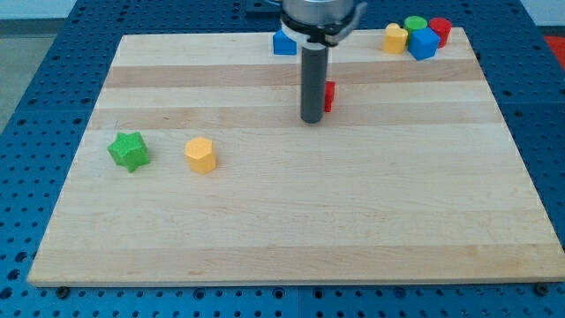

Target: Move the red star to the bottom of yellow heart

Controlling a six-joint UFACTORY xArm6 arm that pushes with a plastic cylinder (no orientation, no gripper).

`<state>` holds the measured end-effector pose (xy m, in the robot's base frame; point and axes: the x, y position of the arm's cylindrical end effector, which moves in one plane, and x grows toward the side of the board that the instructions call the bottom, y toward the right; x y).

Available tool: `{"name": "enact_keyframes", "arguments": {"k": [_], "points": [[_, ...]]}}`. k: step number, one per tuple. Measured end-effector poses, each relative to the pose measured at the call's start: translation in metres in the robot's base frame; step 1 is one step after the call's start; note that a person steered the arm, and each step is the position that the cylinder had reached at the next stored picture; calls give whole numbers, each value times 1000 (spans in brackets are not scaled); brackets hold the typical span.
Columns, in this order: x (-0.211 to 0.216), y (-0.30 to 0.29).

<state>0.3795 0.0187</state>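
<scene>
The tip (312,120) sits upper centre on the desk (291,230), hiding most of the red star (328,95); yellow heart (395,38) upper right. No claw shows here.

The table (265,230) is pale wood, smooth, with visible grain in lengthwise strips. Under it lies a blue perforated sheet (35,106) with a slight sheen. The rod (312,84) looks dark and matt. The yellow block (200,155) and green star (128,150) look like smooth plastic.
</scene>
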Motion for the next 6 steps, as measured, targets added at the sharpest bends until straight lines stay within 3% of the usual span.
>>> {"name": "enact_keyframes", "arguments": {"k": [1, 3, 5, 6], "points": [[-26, 8], [-28, -9], [-70, 49], [-71, 56]]}}
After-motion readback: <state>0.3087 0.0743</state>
